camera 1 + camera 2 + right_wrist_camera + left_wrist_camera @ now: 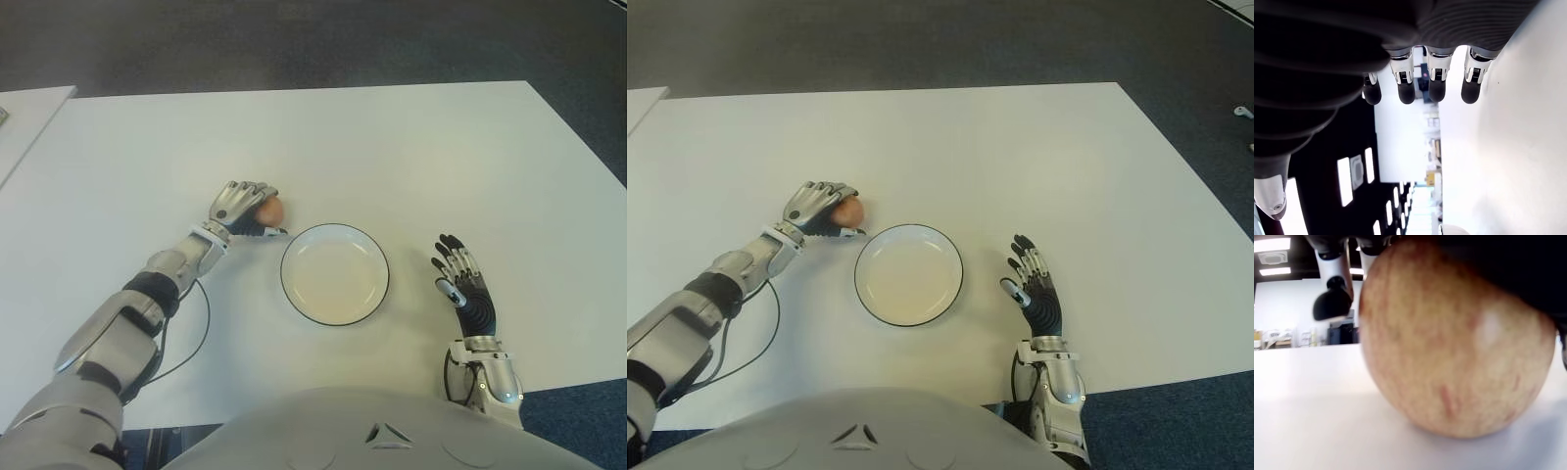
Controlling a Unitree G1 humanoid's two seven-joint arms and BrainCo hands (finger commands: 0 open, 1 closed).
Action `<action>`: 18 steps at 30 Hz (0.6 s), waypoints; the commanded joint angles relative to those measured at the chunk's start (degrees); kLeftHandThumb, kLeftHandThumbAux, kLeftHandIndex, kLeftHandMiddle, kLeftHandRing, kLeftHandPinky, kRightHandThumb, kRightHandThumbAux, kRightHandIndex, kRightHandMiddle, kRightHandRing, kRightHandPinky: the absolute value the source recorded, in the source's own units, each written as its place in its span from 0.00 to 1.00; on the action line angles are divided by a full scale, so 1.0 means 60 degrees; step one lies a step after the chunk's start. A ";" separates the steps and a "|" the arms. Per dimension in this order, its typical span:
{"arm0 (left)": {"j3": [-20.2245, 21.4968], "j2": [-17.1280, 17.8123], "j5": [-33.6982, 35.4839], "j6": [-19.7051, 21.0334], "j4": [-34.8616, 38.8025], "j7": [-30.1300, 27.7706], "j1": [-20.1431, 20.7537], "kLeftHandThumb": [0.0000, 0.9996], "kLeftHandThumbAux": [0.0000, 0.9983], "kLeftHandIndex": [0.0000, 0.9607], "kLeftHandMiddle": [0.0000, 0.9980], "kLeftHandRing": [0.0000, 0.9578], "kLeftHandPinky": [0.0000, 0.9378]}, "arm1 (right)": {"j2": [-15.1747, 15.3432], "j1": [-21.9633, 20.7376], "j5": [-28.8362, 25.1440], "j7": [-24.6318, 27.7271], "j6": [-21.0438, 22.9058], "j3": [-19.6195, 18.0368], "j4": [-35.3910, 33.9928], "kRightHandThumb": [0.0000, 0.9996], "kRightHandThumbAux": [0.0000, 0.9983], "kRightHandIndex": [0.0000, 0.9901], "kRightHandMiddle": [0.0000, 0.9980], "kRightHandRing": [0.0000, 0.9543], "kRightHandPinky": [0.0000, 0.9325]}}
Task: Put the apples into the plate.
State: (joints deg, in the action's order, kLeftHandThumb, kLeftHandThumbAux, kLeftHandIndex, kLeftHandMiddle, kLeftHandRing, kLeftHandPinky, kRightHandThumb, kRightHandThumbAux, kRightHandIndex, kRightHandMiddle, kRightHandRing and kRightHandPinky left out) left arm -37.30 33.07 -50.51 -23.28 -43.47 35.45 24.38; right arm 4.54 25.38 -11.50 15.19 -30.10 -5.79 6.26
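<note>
**Apple in my left hand, beside the plate**

The white table (392,147) spreads out in front of me, the biggest thing in sight. Near its front edge sits the plate (334,233), round and white with a thin dark rim, nothing in it. My right hand (462,282) shows to the right of the plate, apart from it, palm facing left, fingers spread and holding nothing. My left hand (245,209) is just beside the plate's upper left rim, its fingers curled over the apple (270,211). From my left wrist the apple fills the view, yellowish with red streaks, its underside touching the table. It lies outside the plate, close to the rim.
</note>
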 commanded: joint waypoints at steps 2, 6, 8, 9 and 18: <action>0.0431 0.0428 -0.0263 0.0598 0.2401 -0.0810 -0.0976 0.76 0.69 0.46 0.86 0.88 0.89 | -0.0151 0.0044 -0.0055 0.0013 0.0138 0.0017 0.0483 0.06 0.55 0.02 0.08 0.05 0.01; 0.0939 0.0526 -0.0299 0.0841 0.3440 -0.0694 -0.1200 0.76 0.69 0.46 0.87 0.90 0.90 | -0.0187 -0.0004 -0.0040 -0.0014 0.0200 0.0039 0.0546 0.06 0.55 0.03 0.08 0.06 0.03; 0.1112 0.0511 -0.0258 0.0834 0.3660 -0.0738 -0.1301 0.75 0.69 0.46 0.87 0.90 0.90 | -0.0203 -0.0015 -0.0049 -0.0017 0.0232 0.0044 0.0560 0.07 0.55 0.03 0.09 0.06 0.04; 0.1178 0.0501 -0.0251 0.0830 0.3739 -0.0774 -0.1345 0.75 0.69 0.46 0.87 0.90 0.90 | -0.0207 -0.0019 -0.0052 -0.0016 0.0239 0.0045 0.0565 0.07 0.55 0.03 0.09 0.06 0.04; 0.2696 0.1161 0.0584 0.0448 0.5766 -0.1658 -0.1930 0.75 0.69 0.46 0.87 0.89 0.89 | -0.0253 -0.0036 0.0152 -0.0152 0.0382 0.0108 0.0604 0.08 0.55 0.04 0.09 0.06 0.02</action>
State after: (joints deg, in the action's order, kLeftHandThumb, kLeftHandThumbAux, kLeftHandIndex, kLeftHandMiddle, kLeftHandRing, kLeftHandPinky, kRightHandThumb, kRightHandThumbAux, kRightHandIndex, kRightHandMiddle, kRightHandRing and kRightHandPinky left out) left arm -24.73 37.89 -49.15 -20.24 -12.28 27.73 13.90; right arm 3.62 23.97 -11.10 14.73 -30.59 -5.60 7.36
